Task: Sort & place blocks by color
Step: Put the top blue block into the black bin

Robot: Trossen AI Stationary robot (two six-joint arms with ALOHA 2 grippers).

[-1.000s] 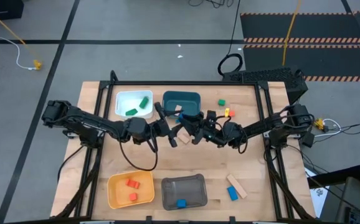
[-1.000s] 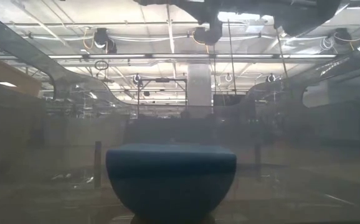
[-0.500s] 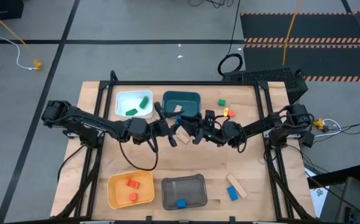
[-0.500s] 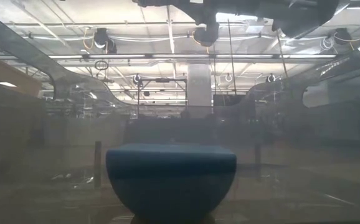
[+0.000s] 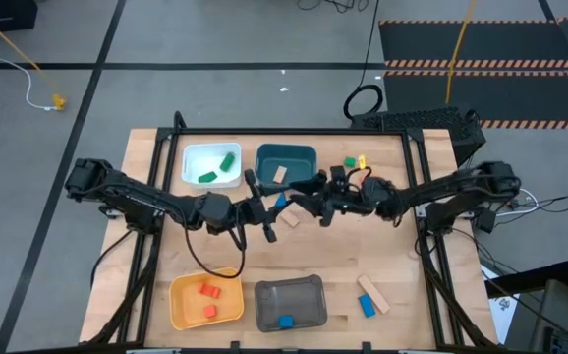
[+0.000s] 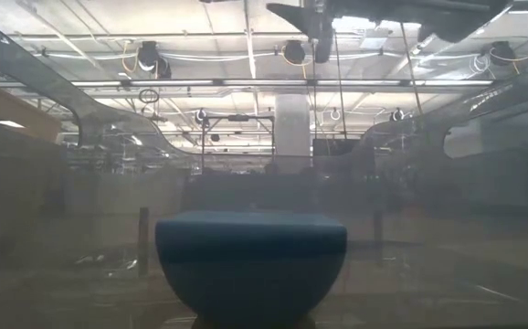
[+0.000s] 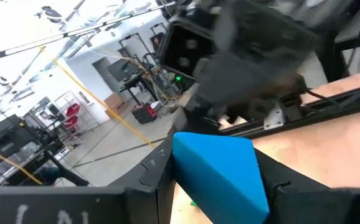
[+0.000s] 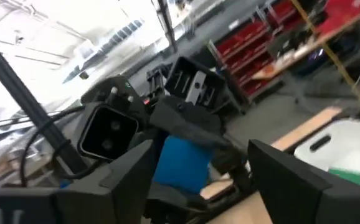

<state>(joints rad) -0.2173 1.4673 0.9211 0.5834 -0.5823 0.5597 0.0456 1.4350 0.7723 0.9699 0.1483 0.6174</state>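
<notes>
while clamped on a blue block [image 7: 220, 171] mid-frame, left gripper [image 5: 269, 206] fingers pinch its sides, right gripper [image 5: 304, 200] (just beside it) spread apart, holding nothing

The bench [image 5: 392, 251] is seen in pale, light-brown wood, framed in black. A white bin [image 5: 210, 164] is shown with two green blocks [image 5: 217, 168] in it; a dark teal bin [image 5: 286, 160] holds a tan block [image 5: 281, 174]. A yellow-orange bin [image 5: 205, 300] is filled with two red-orange blocks [image 5: 206, 300], and a grey bin [image 5: 289, 302] carries one blue block [image 5: 285, 321]. A bright blue block [image 7: 220, 174] is seen between the black fingers [image 7: 149, 180] of the left arm. A green cube [image 5: 349, 162] and a yellow piece [image 5: 361, 160] are seen on the bench; a tan bar [image 5: 372, 293] and a blue cube [image 5: 366, 307] too. The floor [image 5: 215, 39] is grey, with black lines and an orange-and-black striped strip [image 5: 490, 66].
</notes>
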